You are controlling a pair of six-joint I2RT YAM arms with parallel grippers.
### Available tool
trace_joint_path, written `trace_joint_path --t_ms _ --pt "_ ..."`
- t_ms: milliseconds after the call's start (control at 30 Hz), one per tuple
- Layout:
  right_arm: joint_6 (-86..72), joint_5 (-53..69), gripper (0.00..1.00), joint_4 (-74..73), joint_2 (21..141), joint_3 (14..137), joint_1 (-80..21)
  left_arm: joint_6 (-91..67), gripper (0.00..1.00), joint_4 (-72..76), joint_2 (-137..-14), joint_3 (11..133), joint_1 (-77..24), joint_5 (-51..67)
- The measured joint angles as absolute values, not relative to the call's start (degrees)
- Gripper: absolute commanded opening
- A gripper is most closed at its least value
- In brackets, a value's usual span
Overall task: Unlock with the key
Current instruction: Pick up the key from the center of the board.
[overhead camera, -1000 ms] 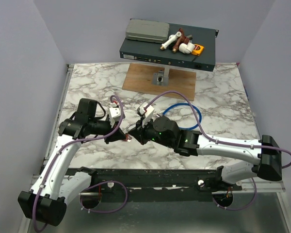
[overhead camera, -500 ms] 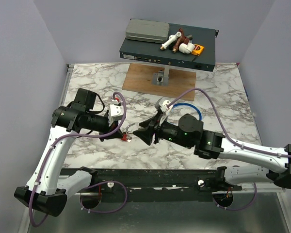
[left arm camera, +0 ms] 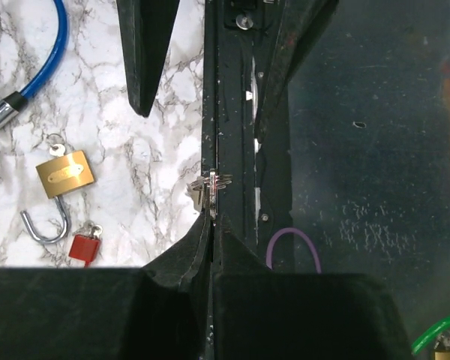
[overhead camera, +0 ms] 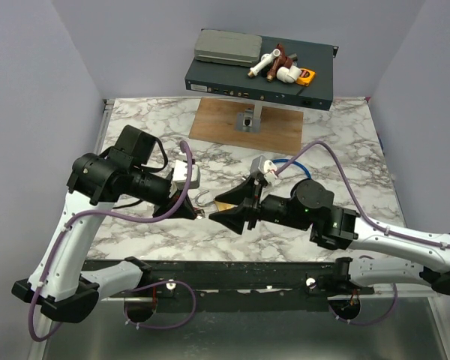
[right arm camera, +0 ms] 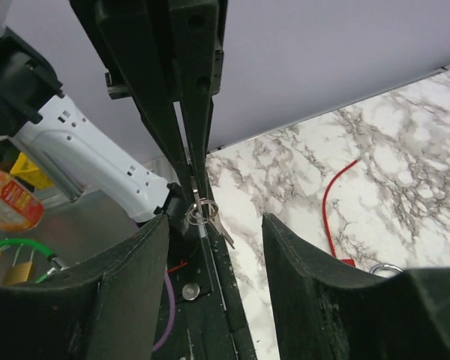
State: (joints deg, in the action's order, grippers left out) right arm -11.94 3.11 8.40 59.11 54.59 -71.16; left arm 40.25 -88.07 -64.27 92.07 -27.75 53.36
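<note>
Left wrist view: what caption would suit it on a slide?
Left claw shut on a small key ring; a brass padlock lies on the marble table.

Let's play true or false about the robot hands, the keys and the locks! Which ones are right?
1. The left hand pinches a small silver key ring. True.
2. The right hand is squeezed shut. False: its fingers stand wide apart.
3. The square brass padlock lies on the white marble table. True.
4. The right hand holds the blue cable. False: the cable lies on the table, and that hand holds nothing.
</note>
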Motion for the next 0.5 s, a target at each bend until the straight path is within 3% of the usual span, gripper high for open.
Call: trace_joint_path --t_ms 500 --pt "-11.92 9.23 0.47 9.63 64.53 56.95 -71.16 39.33 0.00 -89.06 -65.14 92.27 -28.29 55.13"
